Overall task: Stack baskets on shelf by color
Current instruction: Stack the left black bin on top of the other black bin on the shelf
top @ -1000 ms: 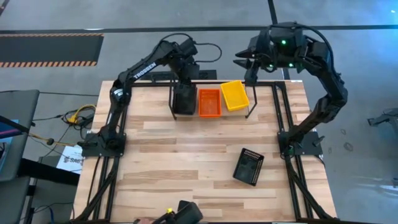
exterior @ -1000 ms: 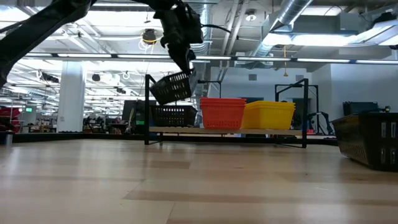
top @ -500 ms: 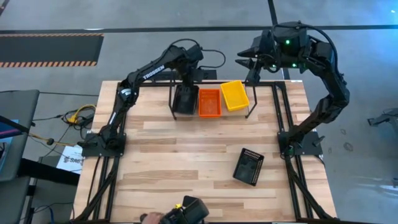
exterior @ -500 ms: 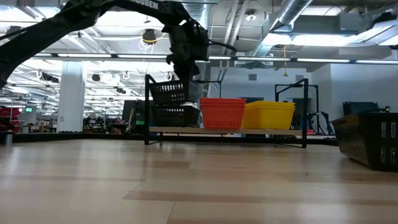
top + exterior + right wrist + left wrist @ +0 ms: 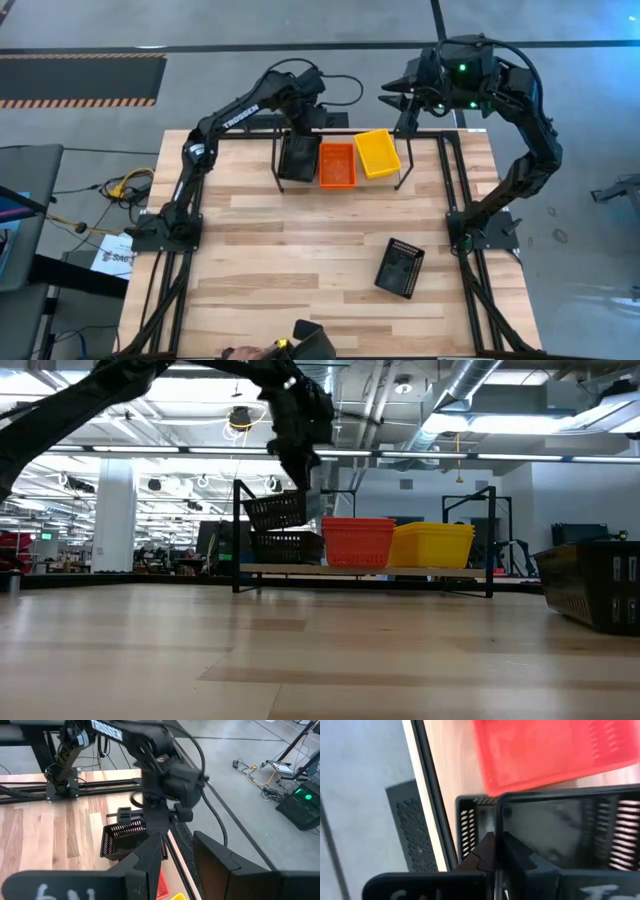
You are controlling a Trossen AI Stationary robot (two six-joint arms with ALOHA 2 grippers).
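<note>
While the left claw clenches the rim of a black basket, it holds that basket just above another black basket already sitting at the left end of the shelf. From the low view, the held basket is tilted slightly and not yet nested into the one beneath it. A red-orange stack fills the middle of the shelf and a yellow stack sits at the right end, turned a little askew. How many baskets each stack holds cannot be told.

One more black basket lies well apart on the wooden bench, near the right arm's base, turned at an angle.

The right claw waits raised behind the shelf's right end, beyond the bench's far edge. Its fingers are partly open, and no basket shows in it.

To do this step well, the held basket likely needs levelling so its base sits flat, then squaring over the lower basket so all four walls line up before it goes down. Lowering straight and slowly should let it drop inside without catching a rim. It should also stay clear of the neighbouring red-orange stack, which stands just beside it, and of the shelf's upright end post. The grip is best let go only once the basket rests fully seated.
</note>
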